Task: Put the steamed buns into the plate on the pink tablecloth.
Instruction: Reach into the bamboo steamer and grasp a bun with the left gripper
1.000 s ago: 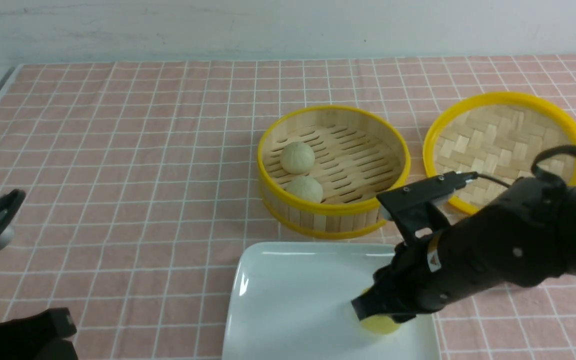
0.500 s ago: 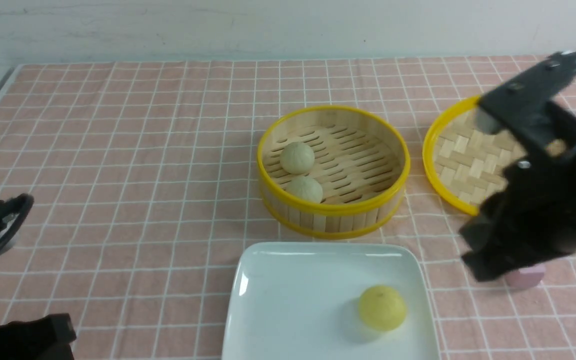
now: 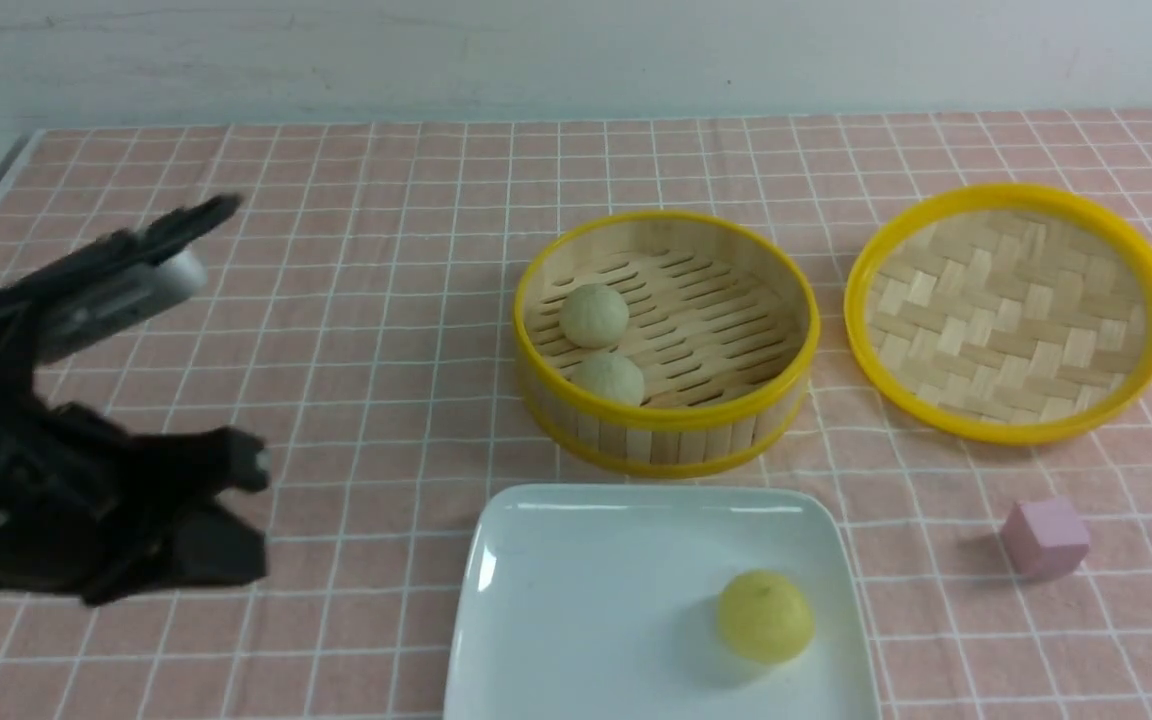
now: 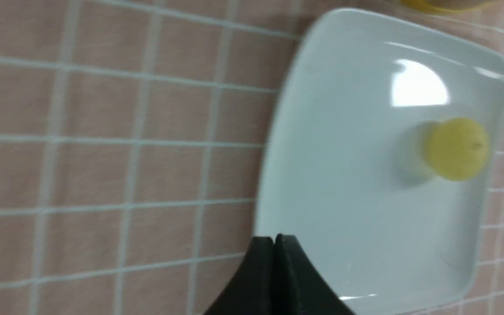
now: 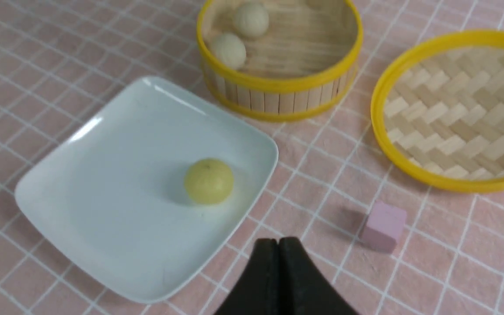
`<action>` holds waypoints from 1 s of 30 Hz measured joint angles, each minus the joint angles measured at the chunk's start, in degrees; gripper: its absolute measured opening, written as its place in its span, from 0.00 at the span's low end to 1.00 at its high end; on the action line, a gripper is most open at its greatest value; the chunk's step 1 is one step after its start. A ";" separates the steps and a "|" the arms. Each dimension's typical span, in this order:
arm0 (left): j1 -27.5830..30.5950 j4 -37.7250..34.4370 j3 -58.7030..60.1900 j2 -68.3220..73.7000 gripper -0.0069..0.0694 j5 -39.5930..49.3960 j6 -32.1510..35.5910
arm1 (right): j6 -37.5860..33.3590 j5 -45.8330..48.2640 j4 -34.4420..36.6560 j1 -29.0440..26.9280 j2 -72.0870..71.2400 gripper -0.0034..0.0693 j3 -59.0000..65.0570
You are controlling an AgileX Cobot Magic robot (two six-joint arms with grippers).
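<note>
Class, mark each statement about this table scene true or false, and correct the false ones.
1. The yellow bun lies on the plate. True.
2. Three buns lie in the steamer basket. False: the steamer basket holds two pale buns.
3. The left pincer is shut, holding nothing. True.
4. The pink cube sits inside the woven lid. False: the pink cube rests on the pink tablecloth, apart from the woven lid.

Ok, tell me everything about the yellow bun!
The yellow bun is a small round ball, pale yellow and matte, with a tiny dark speck on top. It looks soft and doughy. It sits whole and alone on the glossy white plate, toward the plate's right side, and casts a soft shadow there. Only the plate touches it.
</note>
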 joint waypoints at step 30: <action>-25.89 33.71 -49.85 55.40 0.37 -8.10 -17.71 | -0.66 -4.66 -9.39 0.00 -1.48 0.05 10.07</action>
